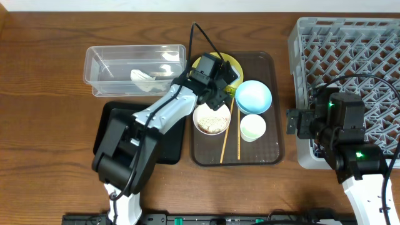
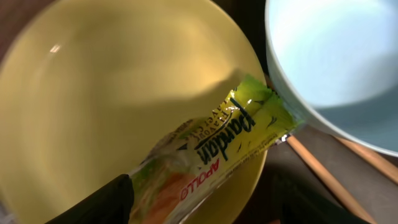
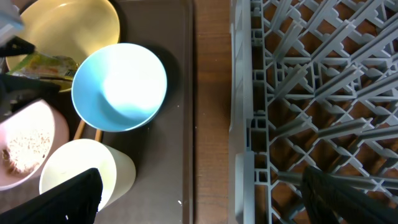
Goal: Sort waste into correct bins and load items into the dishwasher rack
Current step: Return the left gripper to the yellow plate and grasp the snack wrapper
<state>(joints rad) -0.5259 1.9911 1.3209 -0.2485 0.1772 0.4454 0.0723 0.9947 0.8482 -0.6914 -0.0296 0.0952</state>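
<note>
**A:** Where is the wrapper, and does the left arm have it?

**B:** The green-yellow-orange wrapper [image 2: 211, 152] lies slantwise on the yellow plate [image 2: 93, 93]. It runs from the bottom centre of the left wrist view up to the right. Its green end reaches the rim of the light blue bowl [image 2: 336, 62], but I cannot tell whether they touch. The left gripper [image 2: 205, 196] is low over the plate with its jaws apart. The wrapper's lower end sits between them, not clamped.

**A:** And the right arm?

**B:** The right gripper [image 3: 199, 186] is spread wide with nothing in it. It hangs to the right of the brown serving tray [image 1: 269, 153], at the left edge of the grey dishwasher rack [image 1: 350, 50] at the upper right of the overhead view.

**A:** What else is on the serving tray?

**B:** The pinkish-white bowl [image 1: 197, 112] holds rice-like scraps [image 1: 212, 120], and the pale cup [image 1: 252, 127] stands just right of it. The wooden chopsticks [image 1: 238, 134] lie between the two, pointing to the bottom of the frame.

**A:** And the bins?

**B:** The clear tub [image 1: 106, 65] is at the upper left, with white paper [image 1: 145, 76] inside. The black tray [image 1: 106, 125] lies below it, partly under the left arm.
</note>
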